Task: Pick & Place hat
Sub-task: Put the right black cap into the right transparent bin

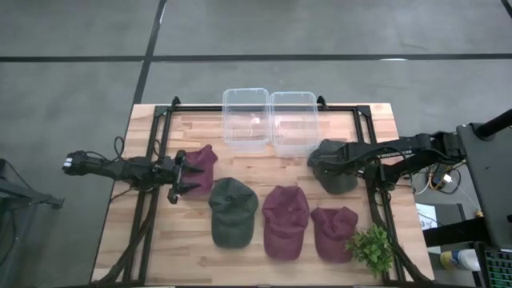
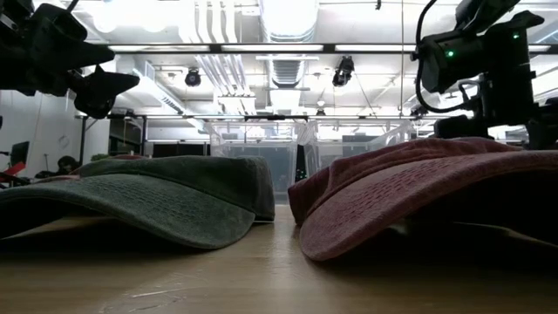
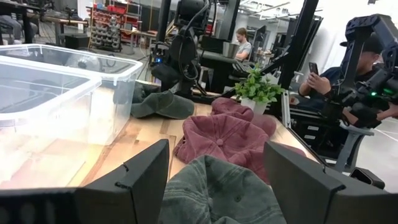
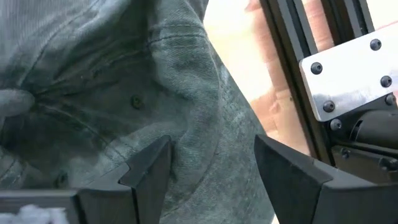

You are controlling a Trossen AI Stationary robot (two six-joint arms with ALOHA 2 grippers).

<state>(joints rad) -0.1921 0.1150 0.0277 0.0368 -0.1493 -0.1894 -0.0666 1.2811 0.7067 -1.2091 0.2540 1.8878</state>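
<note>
On the table [image 1: 192,248] lie five hats, three maroon, two green, behind them two clear bins; both hands [image 1: 181,178] [image 1: 320,162] are part open, empty.

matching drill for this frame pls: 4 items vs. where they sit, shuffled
Items:
1. left pincer
2. right pincer
3. potted plant
4. clear bins

Places:
A. far table edge, centre
B. open over the dark green cap on the right
C. open beside the maroon cap on the left
D. near right corner

Pairs: 1-C, 2-B, 3-D, 4-A
</note>
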